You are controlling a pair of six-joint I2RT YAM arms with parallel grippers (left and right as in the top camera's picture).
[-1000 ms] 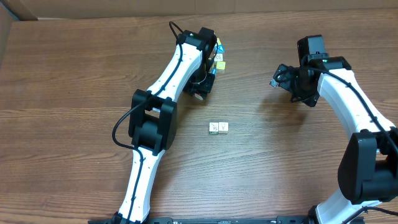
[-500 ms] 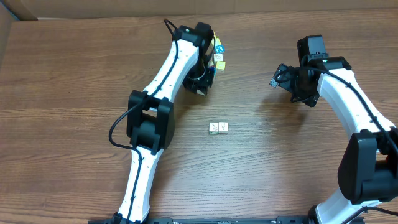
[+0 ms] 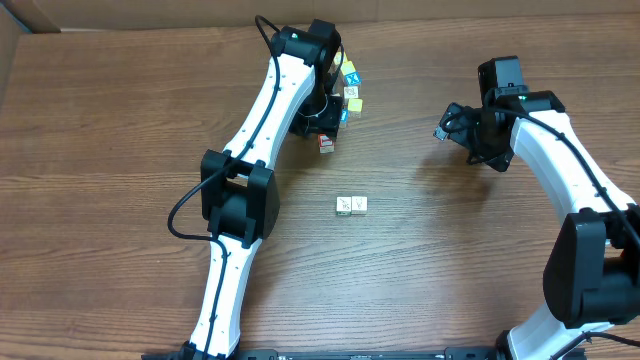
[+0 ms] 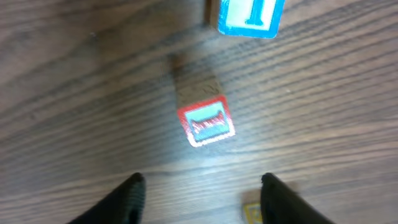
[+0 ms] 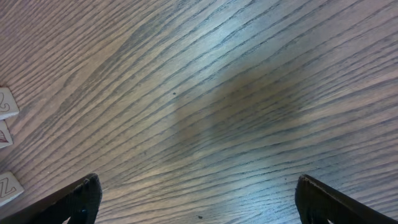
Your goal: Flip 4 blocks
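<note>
**Left arm poised over a loose red-framed block, right arm idle**

The left gripper [image 4: 202,185] hangs over the table [image 3: 120,150] with its fingers apart and nothing between them. Just beyond the tips, mid-frame in the left wrist view, the red-framed block [image 4: 205,122] lies loose on the wood, touched by neither finger. I'd judge this as the gap between letting go and taking hold: one block is being dealt with and the job is not finished.

If this block is the one to turn, the arm needs to drop and centre the fingers on two opposite sides. It would then close, tip the block onto another face and let go. There is little room. A blue-framed block [image 4: 249,15] sits near it at the top edge, and a yellow corner [image 4: 252,213] shows by the lower right fingertip. If not, the reach goes to the pair of white blocks [image 3: 352,205].

The right gripper [image 5: 198,186] is held wide apart over bare wood at the upper right of the overhead frame, gripping nothing.

Counting from overhead:
- One red-framed block lies just below the left wrist.
- Two white blocks touch side by side at centre frame.
- A cluster [image 3: 351,90] beside the wrist shows about five faces, blue, white and yellowish; the arm may hide more.
- Three white pieces [image 5: 5,102] poke in at the left edge of the right wrist view, and I cannot match them to anything overhead.
</note>
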